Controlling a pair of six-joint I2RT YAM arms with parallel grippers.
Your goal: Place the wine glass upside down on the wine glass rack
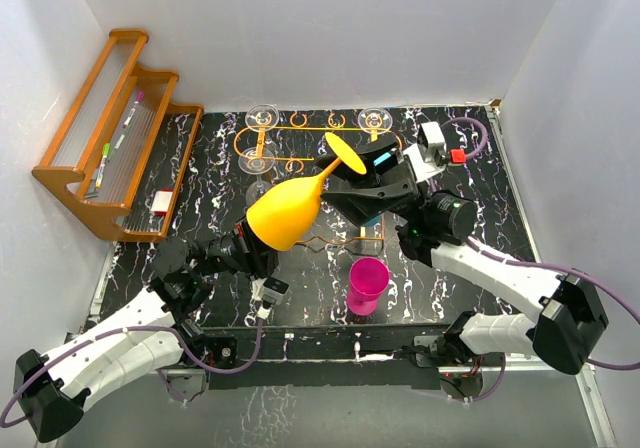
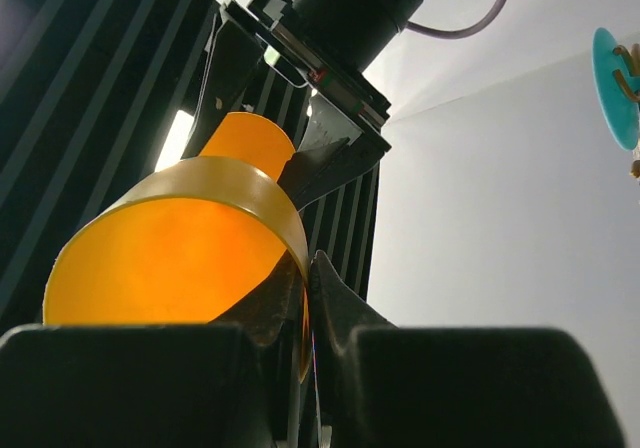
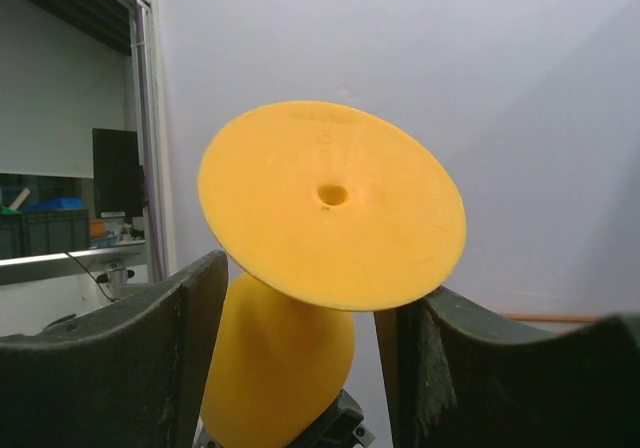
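The wine glass (image 1: 285,211) is opaque yellow-orange plastic and is held tilted in the air, its round foot (image 1: 345,154) pointing up and to the right. My left gripper (image 1: 258,248) is shut on the rim of its bowl; in the left wrist view the fingers (image 2: 335,298) pinch the bowl wall (image 2: 190,248). My right gripper (image 1: 342,180) is open, one finger on each side of the stem just under the foot (image 3: 330,203), with a gap showing beside the right finger. The orange wire wine glass rack (image 1: 310,128) stands behind, at the back of the mat.
Clear glasses hang upside down on the rack at the left (image 1: 262,116) and the right (image 1: 373,119). A pink cup (image 1: 367,285) stands on the black marbled mat near the front. A brown wooden stepped shelf (image 1: 110,133) fills the back left corner.
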